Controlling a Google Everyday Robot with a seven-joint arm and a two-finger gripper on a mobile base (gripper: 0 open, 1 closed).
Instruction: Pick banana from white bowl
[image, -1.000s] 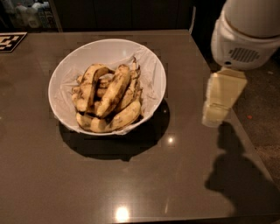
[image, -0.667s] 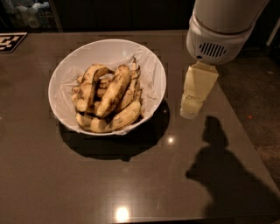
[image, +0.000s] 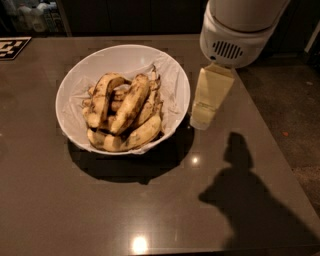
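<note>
Fingers (image: 202, 115) hover beside white bowl (image: 125, 50), right of banana (image: 131, 102).

You get one view only: it looks down steeply on the desk (image: 75, 210) from its near side, close in, facing the far edge. The white bowl (image: 131, 54) sits centre-left; the gripper (image: 203, 116) hangs upper right, just beside its rim.

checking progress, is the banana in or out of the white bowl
In: the banana lies in the white bowl among other bananas; the claw hangs beside it.
</note>
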